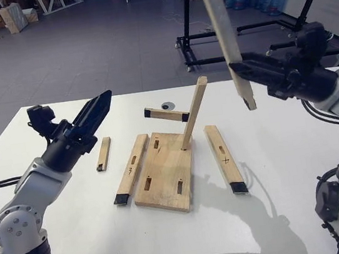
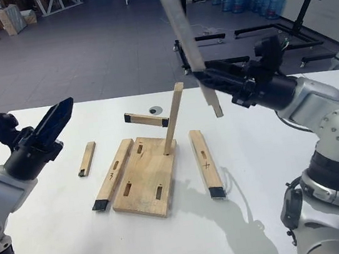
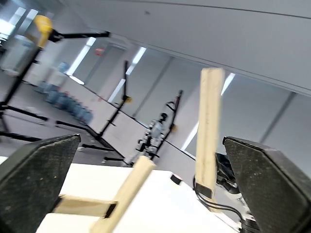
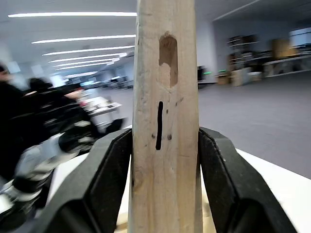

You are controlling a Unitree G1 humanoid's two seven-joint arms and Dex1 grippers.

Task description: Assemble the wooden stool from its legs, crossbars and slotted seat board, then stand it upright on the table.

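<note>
On the white worktop (image 1: 301,165) the slotted seat board (image 1: 164,178) lies flat, near the middle. A standing leg (image 1: 194,112) is set in a far slot of the board. It leans, and a crossbar (image 1: 166,114) sticks out from its side, so I judge it is not seated firmly. A flat leg (image 1: 131,169) lies just beside the board's left edge, and another flat leg (image 1: 225,159) lies beside its right edge.

The right gripper (image 1: 242,71) holds a fourth leg (image 1: 224,31) high above the worktop, jaws clenched on the wood near its lower end. With so much length above the grasp, the fourth leg may turn in the jaws. On the way down its end could also knock the standing leg out of the slot.

The left gripper (image 1: 100,105) hovers empty, jaws released, near a short crossbar (image 1: 103,154), and it steadies nothing.
</note>
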